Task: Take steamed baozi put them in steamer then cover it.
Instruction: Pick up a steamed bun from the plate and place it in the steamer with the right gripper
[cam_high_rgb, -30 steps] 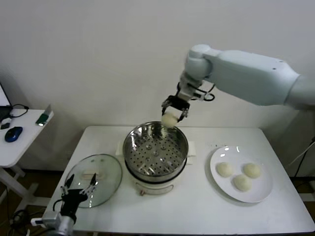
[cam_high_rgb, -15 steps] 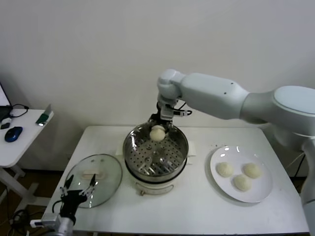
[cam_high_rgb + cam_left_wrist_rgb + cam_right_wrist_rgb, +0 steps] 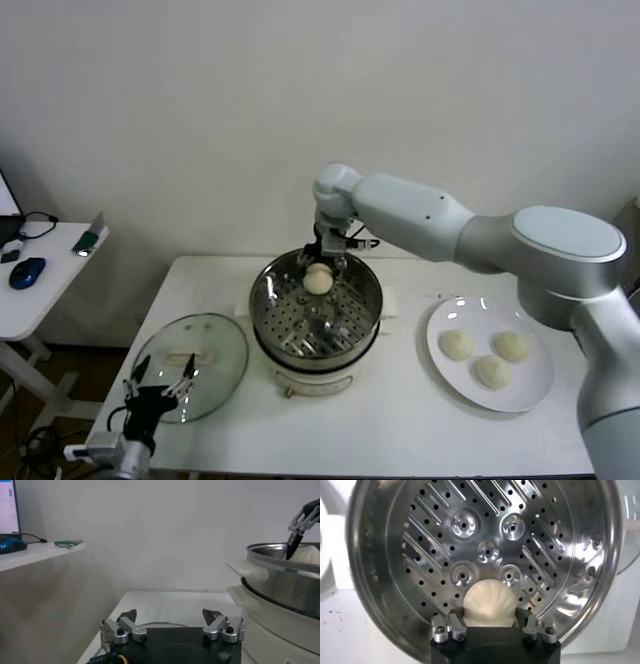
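Over the far side of the steamer [image 3: 315,318], the right gripper [image 3: 320,268] hangs with its fingers clamped on one steamed baozi [image 3: 318,279], the bun sitting just above the perforated tray [image 3: 485,545], directly below the grip. The release likely turns on that short drop straight down. Three more baozi wait on the white plate [image 3: 450,378], to the steamer's right. The left gripper [image 3: 158,386] idles with fingers apart near the glass lid [image 3: 205,350].
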Controlling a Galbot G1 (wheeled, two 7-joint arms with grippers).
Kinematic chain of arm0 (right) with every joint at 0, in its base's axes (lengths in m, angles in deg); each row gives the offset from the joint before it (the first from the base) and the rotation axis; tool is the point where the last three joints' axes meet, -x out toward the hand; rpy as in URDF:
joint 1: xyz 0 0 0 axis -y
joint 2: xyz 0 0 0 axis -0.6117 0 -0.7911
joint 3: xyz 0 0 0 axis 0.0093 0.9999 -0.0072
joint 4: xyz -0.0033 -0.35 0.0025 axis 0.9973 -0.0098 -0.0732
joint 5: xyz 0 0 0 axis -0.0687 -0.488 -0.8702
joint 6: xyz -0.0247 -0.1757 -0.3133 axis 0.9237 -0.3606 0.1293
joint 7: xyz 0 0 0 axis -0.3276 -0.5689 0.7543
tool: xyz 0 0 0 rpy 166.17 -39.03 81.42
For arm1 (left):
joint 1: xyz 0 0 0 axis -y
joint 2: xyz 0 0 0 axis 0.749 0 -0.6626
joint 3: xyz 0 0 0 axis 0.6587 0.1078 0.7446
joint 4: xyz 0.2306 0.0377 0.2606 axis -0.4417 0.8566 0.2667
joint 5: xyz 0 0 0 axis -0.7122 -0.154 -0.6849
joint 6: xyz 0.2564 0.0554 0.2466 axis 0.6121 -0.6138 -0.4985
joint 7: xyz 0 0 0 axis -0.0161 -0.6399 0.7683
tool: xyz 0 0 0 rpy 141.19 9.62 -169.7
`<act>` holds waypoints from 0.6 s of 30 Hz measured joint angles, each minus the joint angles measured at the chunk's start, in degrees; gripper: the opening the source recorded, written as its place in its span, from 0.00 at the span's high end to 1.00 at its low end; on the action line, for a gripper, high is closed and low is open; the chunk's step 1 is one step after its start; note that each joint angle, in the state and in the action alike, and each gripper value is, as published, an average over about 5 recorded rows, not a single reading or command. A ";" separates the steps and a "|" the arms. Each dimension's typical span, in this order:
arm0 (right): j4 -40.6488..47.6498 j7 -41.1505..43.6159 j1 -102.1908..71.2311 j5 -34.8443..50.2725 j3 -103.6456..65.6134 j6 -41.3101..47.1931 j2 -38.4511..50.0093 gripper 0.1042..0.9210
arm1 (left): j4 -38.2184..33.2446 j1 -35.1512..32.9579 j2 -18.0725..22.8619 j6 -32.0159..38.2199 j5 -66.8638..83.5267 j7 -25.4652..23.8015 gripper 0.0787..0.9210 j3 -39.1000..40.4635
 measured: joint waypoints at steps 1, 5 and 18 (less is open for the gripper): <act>0.31 -0.02 -0.12 -0.25 -0.08 -0.16 -0.17 0.28 | 0.04 0.05 -0.01 0.00 0.00 0.00 0.12 0.00; 1.20 -0.03 -0.43 -0.79 -0.19 -0.85 -0.65 0.24 | 0.15 0.23 -0.01 -0.04 0.00 0.00 0.12 0.07; 0.36 1.26 3.04 6.16 1.86 -0.37 0.98 0.12 | 0.26 0.88 0.15 -0.49 -0.08 0.01 0.12 0.42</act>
